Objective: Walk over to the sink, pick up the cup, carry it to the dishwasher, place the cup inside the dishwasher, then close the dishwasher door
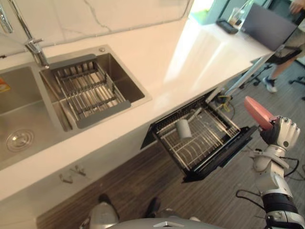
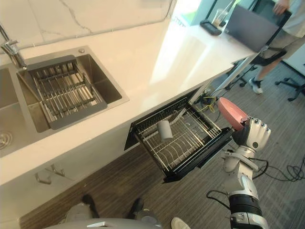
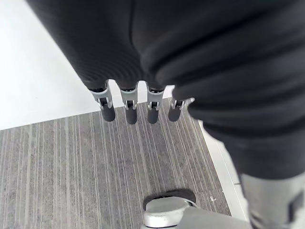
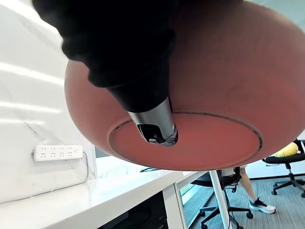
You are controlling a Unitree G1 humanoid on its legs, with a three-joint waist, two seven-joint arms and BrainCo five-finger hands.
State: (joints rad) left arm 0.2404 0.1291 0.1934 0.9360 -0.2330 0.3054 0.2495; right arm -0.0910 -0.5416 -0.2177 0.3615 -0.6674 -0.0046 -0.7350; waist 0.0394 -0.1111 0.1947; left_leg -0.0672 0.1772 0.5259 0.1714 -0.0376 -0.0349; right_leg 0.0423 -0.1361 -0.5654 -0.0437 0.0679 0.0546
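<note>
Cup [image 1: 183,129] lies in the open dishwasher [image 1: 225,153]; my right hand [image 1: 285,132] clasps a pink bowl [image 1: 257,113], left hand [image 3: 127,110] slack; closing remains undone.

Nothing legible anywhere: no word, number or sign clear enough to read. Closest to print: an orange-yellow sticker [image 1: 3,85] on the inner wall of the left basin of the sink [image 1: 33,114], with lettering too small to make out. Also a white power strip [image 4: 57,153] fixed to the marbled wall [image 4: 28,95] above the worktop [image 4: 86,198], with faint marks by its sockets too fine to tell as letters or symbols.
</note>
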